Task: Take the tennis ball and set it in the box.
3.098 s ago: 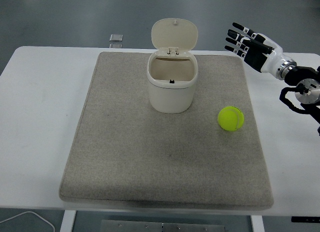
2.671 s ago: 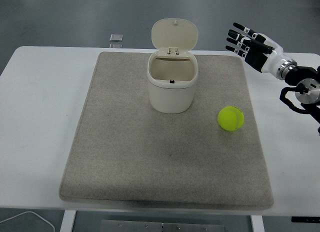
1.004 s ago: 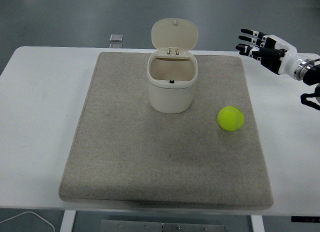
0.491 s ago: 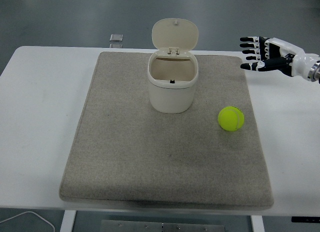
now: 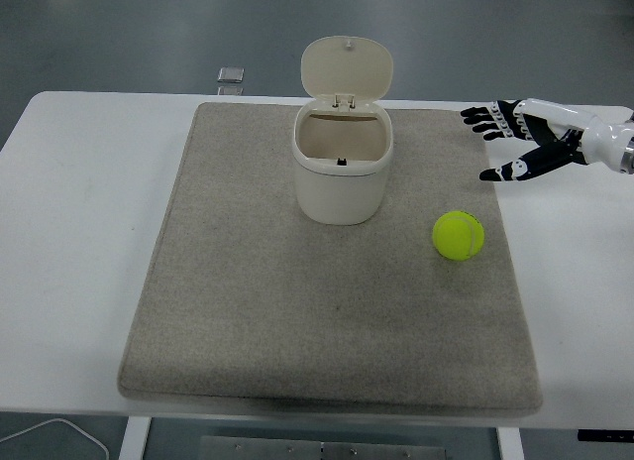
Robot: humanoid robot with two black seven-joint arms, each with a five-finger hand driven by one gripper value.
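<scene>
tennis ball (image 5: 458,235) — round, fuzzy, yellow-green

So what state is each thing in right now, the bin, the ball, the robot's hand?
box: upright on the mat, lid flipped open, nothing visible inside.
tennis ball: resting on the mat to the right of the box, untouched.
right hand: fingers spread, holding nothing, above and behind the ball.
mat: lying flat on the table.

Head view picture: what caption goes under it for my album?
Robot's open right hand hovers above a tennis ball beside an open box.
</scene>
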